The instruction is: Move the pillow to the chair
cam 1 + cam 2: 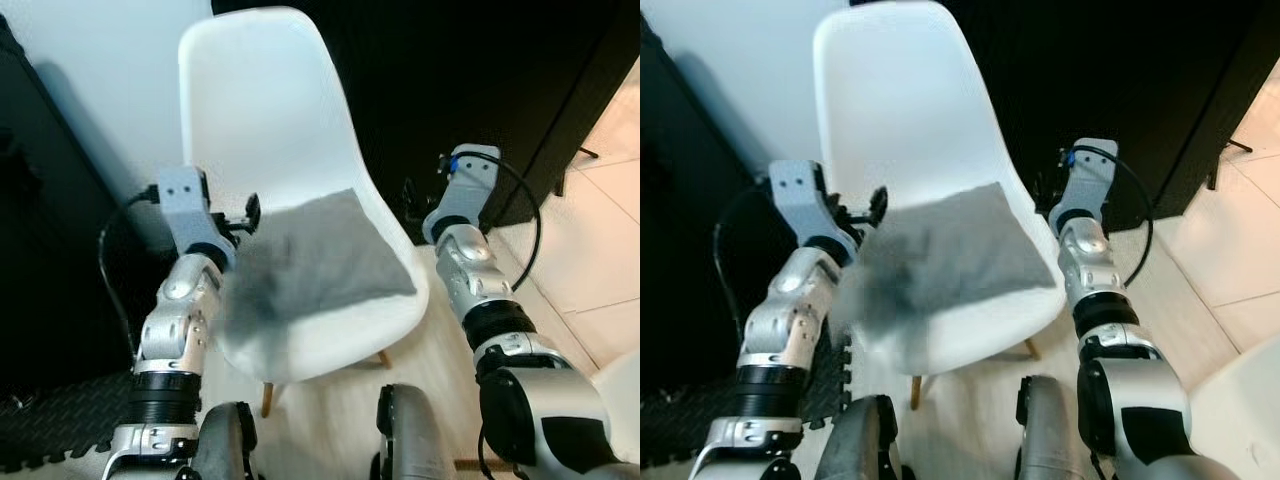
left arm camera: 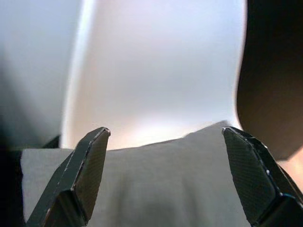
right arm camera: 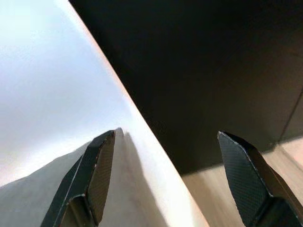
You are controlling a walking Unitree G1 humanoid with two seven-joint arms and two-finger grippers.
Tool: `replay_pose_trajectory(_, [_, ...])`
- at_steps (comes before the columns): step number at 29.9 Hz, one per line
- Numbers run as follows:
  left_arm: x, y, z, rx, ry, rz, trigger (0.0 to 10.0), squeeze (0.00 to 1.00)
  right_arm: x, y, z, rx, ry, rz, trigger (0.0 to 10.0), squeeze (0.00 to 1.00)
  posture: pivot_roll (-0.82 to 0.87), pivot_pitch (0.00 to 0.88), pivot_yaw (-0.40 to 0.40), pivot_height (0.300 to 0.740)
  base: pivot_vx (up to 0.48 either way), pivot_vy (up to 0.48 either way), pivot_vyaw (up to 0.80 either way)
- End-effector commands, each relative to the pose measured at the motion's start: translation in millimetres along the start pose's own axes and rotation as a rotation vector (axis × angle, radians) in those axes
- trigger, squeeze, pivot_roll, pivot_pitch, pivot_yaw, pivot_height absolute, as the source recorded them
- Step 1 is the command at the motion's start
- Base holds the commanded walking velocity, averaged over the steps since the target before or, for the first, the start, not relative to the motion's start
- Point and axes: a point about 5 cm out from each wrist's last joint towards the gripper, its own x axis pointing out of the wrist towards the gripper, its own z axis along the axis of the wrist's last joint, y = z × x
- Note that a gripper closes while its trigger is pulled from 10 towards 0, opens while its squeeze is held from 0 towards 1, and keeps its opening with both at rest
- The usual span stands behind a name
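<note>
A grey pillow [image 1: 325, 255] lies on the seat of the white shell chair [image 1: 260, 110], its near-left corner drooping over the seat's front edge. My left gripper [image 2: 165, 132] is open at the pillow's left side, its fingers spread wide and holding nothing, with the pillow [image 2: 156, 179] just ahead of them. My right gripper [image 3: 168, 135] is also open and holds nothing. It hovers by the chair's right rim [image 3: 142, 137], close to the pillow's far-right corner [image 3: 42, 194].
A dark wall or cabinet [image 1: 470, 70] stands behind and to the right of the chair. A black unit [image 1: 40, 230] and a black floor mat [image 1: 60, 425] are on the left. Light floor tiles [image 1: 610, 240] stretch to the right. My own legs [image 1: 410, 440] are just before the chair.
</note>
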Motion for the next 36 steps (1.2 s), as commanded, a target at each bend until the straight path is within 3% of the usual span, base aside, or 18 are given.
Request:
replay_pose_trajectory(1, [0.1, 3.7, 10, 0.024, -0.043, 0.020, 10.0, 0.00, -3.7, 2.0, -4, 0.008, -0.007, -0.004, 10.0, 0.00, 0.05, 0.092, 0.030, 0.585, 0.000, 0.000, 0.00])
replay_pose_trajectory(4, [1.2, 4.5, 16, 0.032, -0.070, 0.031, 10.0, 0.00, -5.6, 3.4, -3, 0.008, -0.021, -0.001, 10.0, 0.00, 0.05, 0.089, 0.032, 0.585, 0.000, 0.000, 0.00])
replay_pose_trajectory(6, [3.2, 8.4, 21, 0.081, -0.123, 0.080, 10.0, 0.00, -9.4, 11.5, -3, 0.038, -0.046, 0.031, 10.0, 0.00, 0.05, 0.080, 0.036, 0.585, 0.000, 0.000, 0.00])
replay_pose_trajectory(10, [1.2, 9.4, 20, 0.111, -0.137, 0.073, 10.0, 0.00, -14.2, 18.7, -9, 0.025, -0.035, 0.062, 10.0, 0.00, 0.05, 0.073, 0.037, 0.585, 0.000, 0.000, 0.00])
replay_pose_trajectory(11, [0.0, 9.9, 16, 0.163, -0.115, 0.059, 10.0, 0.00, -17.6, 21.2, -14, 0.020, -0.017, 0.073, 10.0, 0.00, 0.05, 0.067, 0.036, 0.585, 0.000, 0.000, 0.00])
replay_pose_trajectory(12, [0.0, 9.9, 16, 0.163, -0.115, 0.059, 10.0, 0.00, -17.6, 21.2, -14, 0.020, -0.017, 0.073, 10.0, 0.00, 0.05, 0.067, 0.036, 0.585, 0.000, 0.000, 0.00])
replay_pose_trajectory(13, [-2.6, 10.8, 8, 0.320, -0.056, 0.049, 10.0, 0.00, -23.9, 25.9, -21, 0.010, 0.011, 0.115, 10.0, 0.00, 0.04, 0.063, 0.036, 0.585, 0.000, 0.000, 0.00])
replay_pose_trajectory(14, [-6.2, 12.0, 3, 0.417, -0.030, 0.033, 10.0, 0.00, -29.7, 30.0, -26, -0.011, 0.024, 0.148, 10.0, 0.00, 0.03, 0.060, 0.039, 0.585, 0.000, 0.000, 0.00])
replay_pose_trajectory(16, [-9.9, 13.8, -2, 0.454, 0.001, 0.039, 10.0, 0.00, -35.2, 34.0, -29, -0.042, 0.040, 0.173, 10.0, 0.00, 0.03, 0.059, 0.040, 0.585, 0.000, 0.000, 0.00])
replay_pose_trajectory(18, [-13.2, 14.8, -5, 0.432, 0.013, 0.048, 10.0, 0.00, -40.0, 36.5, -32, -0.060, 0.045, 0.186, 10.0, 0.00, 0.03, 0.053, 0.039, 0.585, 0.000, 0.000, 0.00])
replay_pose_trajectory(20, [-21.4, 14.0, -15, 0.420, -0.010, 0.036, 10.0, 0.00, -48.6, 35.9, -39, -0.137, 0.048, 0.192, 10.0, 0.00, 0.03, 0.047, 0.033, 0.585, 0.000, 0.000, 0.00])
replay_pose_trajectory(26, [-29.5, 15.6, -26, 0.420, -0.029, 0.047, 10.0, 0.00, -51.4, 35.2, -42, -0.146, 0.043, 0.195, 10.0, 0.00, 0.02, 0.043, 0.029, 0.585, 0.000, 0.000, 0.00])
replay_pose_trajectory(31, [-37.9, 19.4, -32, 0.320, -0.022, 0.075, 10.0, 0.00, -52.9, 34.6, -39, -0.196, 0.012, 0.225, 10.0, 0.00, 0.02, 0.049, 0.020, 0.585, 0.000, 0.000, 0.00])
replay_pose_trajectory(36, [-41.5, 20.7, -34, 0.329, -0.010, 0.078, 10.0, 0.00, -55.1, 39.3, -38, -0.249, 0.004, 0.276, 10.0, 0.00, 0.02, 0.057, 0.003, 0.594, 0.000, 0.000, 0.00])
